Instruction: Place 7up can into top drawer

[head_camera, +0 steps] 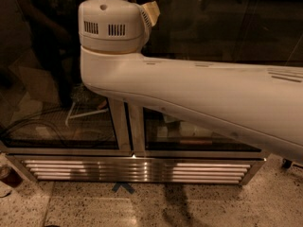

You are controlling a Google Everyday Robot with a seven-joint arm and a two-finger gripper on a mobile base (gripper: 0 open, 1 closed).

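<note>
My arm [199,98] fills the middle of the view, a pale link running from the round vented joint housing [111,25] at upper left down to the right edge. My gripper is mostly hidden behind that housing, so I cannot tell how it stands or whether it has hold of anything. The 7up can does not show, and I cannot tell where it is. Behind my arm stands a glass-door cabinet [61,126] with a slatted metal grille [137,170] along its base. On the speckled floor [213,207], just in front of the grille, is a blue tape mark [123,187].
</note>
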